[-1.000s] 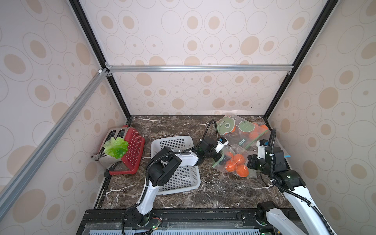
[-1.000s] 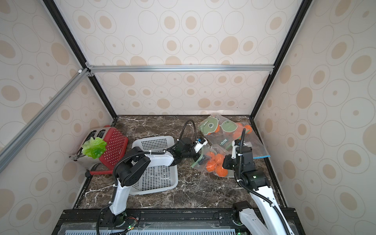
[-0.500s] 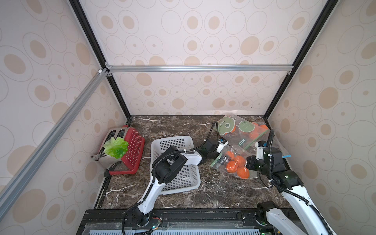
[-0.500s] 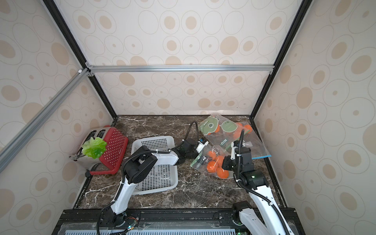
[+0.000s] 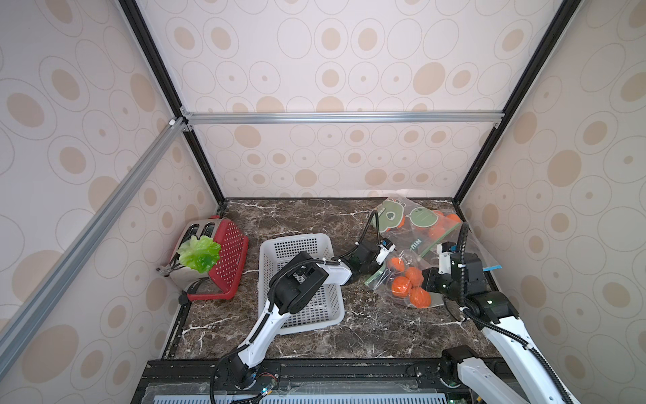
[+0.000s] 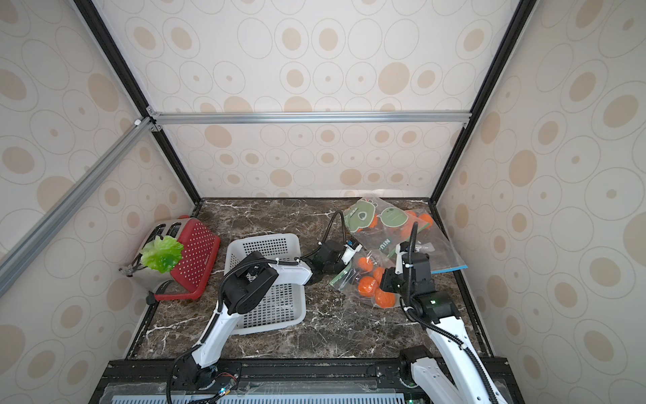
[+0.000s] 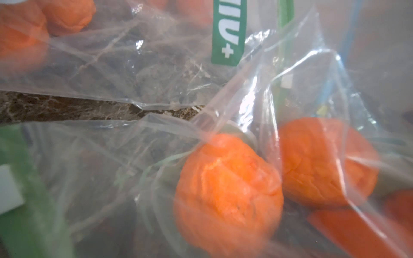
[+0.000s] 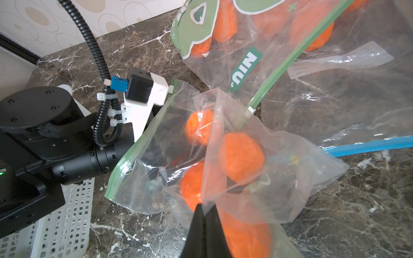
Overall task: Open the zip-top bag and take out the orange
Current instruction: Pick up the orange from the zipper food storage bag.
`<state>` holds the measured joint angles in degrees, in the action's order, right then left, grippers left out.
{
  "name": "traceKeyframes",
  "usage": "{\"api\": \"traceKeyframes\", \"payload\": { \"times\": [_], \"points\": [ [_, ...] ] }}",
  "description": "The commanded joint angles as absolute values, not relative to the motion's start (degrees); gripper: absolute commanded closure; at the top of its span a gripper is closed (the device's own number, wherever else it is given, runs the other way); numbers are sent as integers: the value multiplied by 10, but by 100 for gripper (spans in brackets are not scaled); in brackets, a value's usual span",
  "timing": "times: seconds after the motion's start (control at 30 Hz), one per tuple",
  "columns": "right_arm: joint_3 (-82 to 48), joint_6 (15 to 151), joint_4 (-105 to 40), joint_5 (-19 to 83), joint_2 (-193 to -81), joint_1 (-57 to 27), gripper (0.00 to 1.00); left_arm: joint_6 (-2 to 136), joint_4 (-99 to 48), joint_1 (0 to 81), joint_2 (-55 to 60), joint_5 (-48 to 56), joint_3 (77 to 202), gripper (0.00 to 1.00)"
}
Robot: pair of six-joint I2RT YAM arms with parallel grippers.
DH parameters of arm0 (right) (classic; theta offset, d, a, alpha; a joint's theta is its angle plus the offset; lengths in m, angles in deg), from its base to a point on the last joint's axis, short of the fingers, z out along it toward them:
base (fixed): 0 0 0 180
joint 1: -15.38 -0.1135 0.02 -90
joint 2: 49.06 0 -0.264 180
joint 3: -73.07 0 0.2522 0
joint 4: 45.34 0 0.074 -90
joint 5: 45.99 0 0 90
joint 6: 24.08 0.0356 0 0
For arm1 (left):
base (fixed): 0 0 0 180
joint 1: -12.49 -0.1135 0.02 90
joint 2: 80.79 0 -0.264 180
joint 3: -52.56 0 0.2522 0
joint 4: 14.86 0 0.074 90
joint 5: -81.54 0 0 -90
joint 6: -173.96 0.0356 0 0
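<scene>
Noting, well to the left of the left gripper (image 5: 384,272), a red and silver toaster (image 5: 229,252) sitting tilted on the worktop (image 5: 367,335) and bearing a lettuce leaf (image 5: 199,253). Passing next over a white basket (image 5: 297,241), lying nearer, just left of that gripper and under its arm. Reaching with the left gripper into the green-edged mouth of the zip-top bag (image 8: 279,178), showing its dark fingers (image 8: 156,156) through the clear film, spread wide apart. Finding the oranges (image 8: 241,156) bunched inside the bag, just beyond the left gripper's tips and between the two grippers, four of them countable in both top views, the nearest orange (image 7: 228,194) filling much of the left wrist view behind the film. Pinching the bag from the right with the right gripper (image 8: 204,214), its fingertips pressed together on a raised fold of film right beside the oranges. Seeing, behind both grippers, a second bag (image 5: 409,218) printed with green cartoon shapes and holding more orange fruit, and, beyond the right gripper, a third bag (image 8: 357,100) edged with a blue zip strip (image 8: 368,145).
</scene>
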<state>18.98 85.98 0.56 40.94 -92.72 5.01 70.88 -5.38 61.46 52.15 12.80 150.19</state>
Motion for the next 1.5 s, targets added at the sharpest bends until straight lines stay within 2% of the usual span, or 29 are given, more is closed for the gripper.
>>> {"api": "traceKeyframes", "payload": {
  "times": [0.0, 0.37, 0.57, 0.73, 1.1, 1.47],
  "points": [
    [199, 861, -5, 406, -931, 53, 100, 699, -53, 621, 539, 126, 1521, 3],
    [195, 858, -9, 415, -934, 53, 100, 706, -14, 624, 482, 137, 1469, 35],
    [195, 857, -8, 428, -926, 53, 100, 722, -50, 624, 435, 123, 1438, 35],
    [195, 856, -8, 435, -923, 53, 100, 744, -81, 623, 408, 115, 1422, 44],
    [194, 855, -3, 474, -922, 55, 100, 812, -313, 623, 365, 143, 1446, 48],
    [197, 859, -2, 484, -925, 56, 100, 853, -385, 618, 301, 177, 1432, 51]
  ]
}}
